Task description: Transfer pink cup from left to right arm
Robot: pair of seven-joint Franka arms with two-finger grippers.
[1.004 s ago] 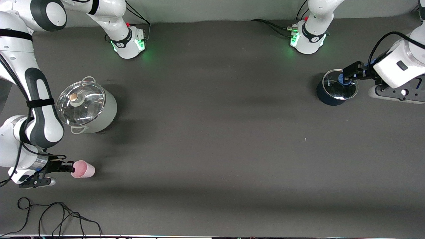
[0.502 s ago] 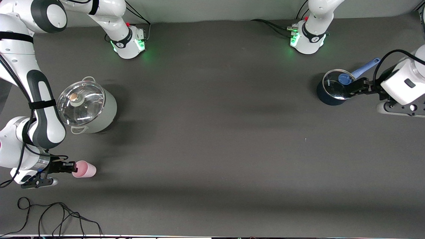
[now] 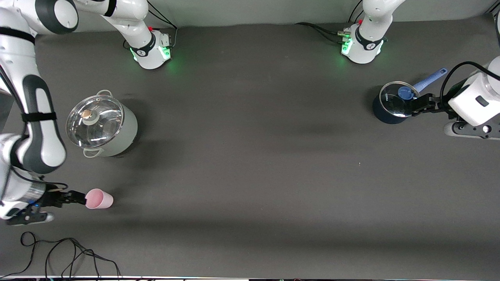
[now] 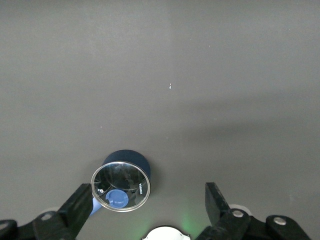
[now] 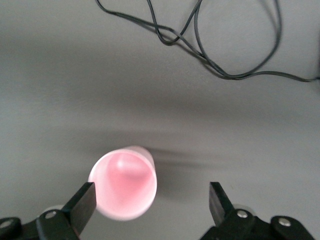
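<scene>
black cable (image 3: 66,253) lies looped on the dark grey table mat (image 3: 254,175) at the edge nearest the front camera, toward the right arm's end. a little farther from the camera stands the small pale pink plastic cup (image 3: 99,198), upright on the mat with its open mouth up, as the right wrist view (image 5: 123,189) shows. the right gripper (image 3: 80,198) hangs close by the cup, its black fingers (image 5: 82,202) spread wide apart and holding nothing; in the right wrist view the cup lies close to one finger and well clear of the other, and whether that near finger touches the rim cannot be told. the right arm (image 3: 33,117) descends to it from its base (image 3: 150,48) along the edge of the table at that end.

farther from the camera than the cup, at the same end, stands a large pale grey-green metal pot (image 3: 103,127) with a glass lid and a small round knob, well apart from the cup.

at the left arm's end, a small dark blue saucepan (image 3: 392,105) with a glass lid, a blue knob and a light blue handle stands on the mat. the left gripper (image 3: 417,106) hangs high above it, its black linkage fingers (image 4: 77,207) wide open and empty. the left arm (image 3: 474,99) comes in from the table's end, and its base (image 3: 361,45) stands farthest from the camera.
</scene>
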